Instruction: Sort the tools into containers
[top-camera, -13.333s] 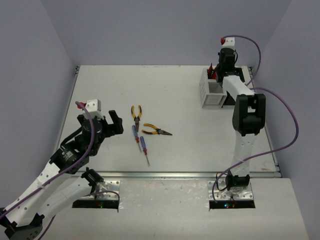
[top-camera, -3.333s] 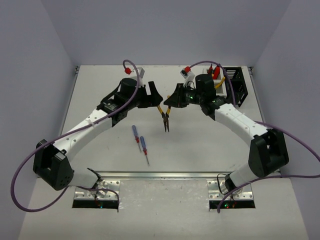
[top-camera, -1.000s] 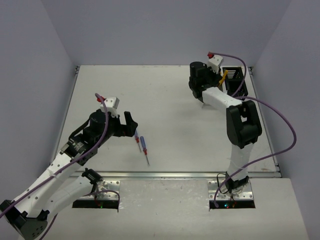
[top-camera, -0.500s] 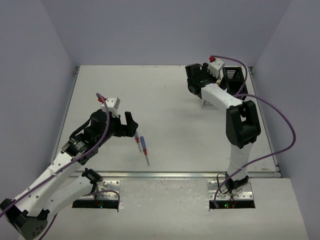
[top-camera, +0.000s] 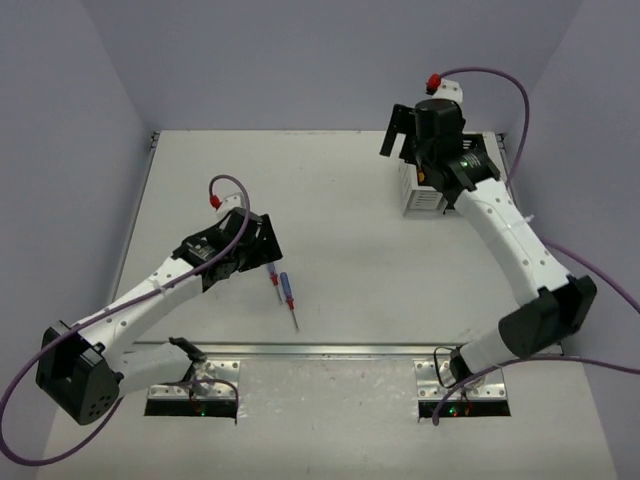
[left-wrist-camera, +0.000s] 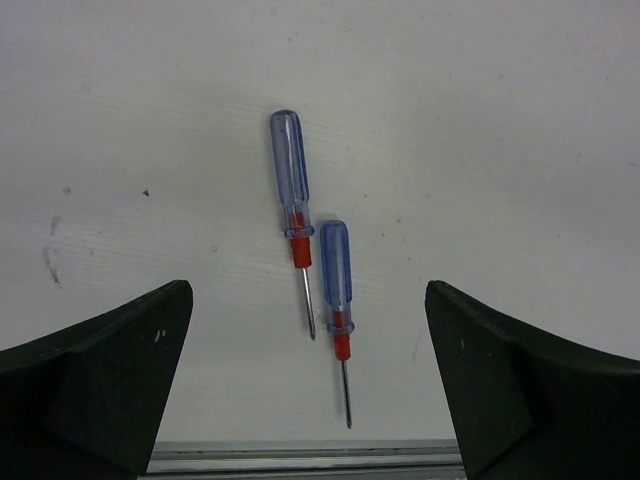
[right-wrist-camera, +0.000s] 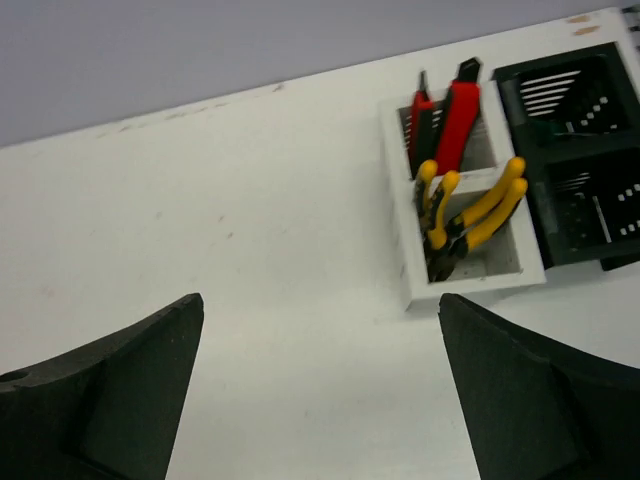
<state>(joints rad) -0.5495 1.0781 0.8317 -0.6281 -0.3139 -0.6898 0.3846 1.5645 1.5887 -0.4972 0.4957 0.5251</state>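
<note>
Our left gripper (left-wrist-camera: 308, 320) hangs wide open and empty over the two thin screwdrivers with clear blue handles and red collars (left-wrist-camera: 297, 225), its fingers (left-wrist-camera: 100, 380) straddling the pair. The screwdrivers lie almost parallel on the white table top (top-camera: 340, 200), handles pointing away from us. The shaft of the farther one runs just beside the handle of the nearer one (left-wrist-camera: 338, 300).

We judge the step in hand to be picking up one screwdriver. Closing from here would likely sweep both together. We would shift toward the far handle, where it lies clear of its neighbour, and come down square across it. The round handle may roll if one finger touches first.

The metal rail along the near table edge (left-wrist-camera: 300, 455) sits close beyond the nearer tip, so we have little room on that side. Bare table lies open on the other sides.

Our right gripper (right-wrist-camera: 320, 360) is also fully open and holds nothing. It hangs above the table, facing the bins.

The white slotted bin (right-wrist-camera: 470, 290) holds red utility knives (right-wrist-camera: 455, 120) and yellow-handled pliers (right-wrist-camera: 465, 215) in separate compartments. The black slotted bin (right-wrist-camera: 575, 255) stands just beside it, and we cannot make out its contents. Both bins are well apart from the screwdrivers, so the carry is long and passes close to the right arm.
</note>
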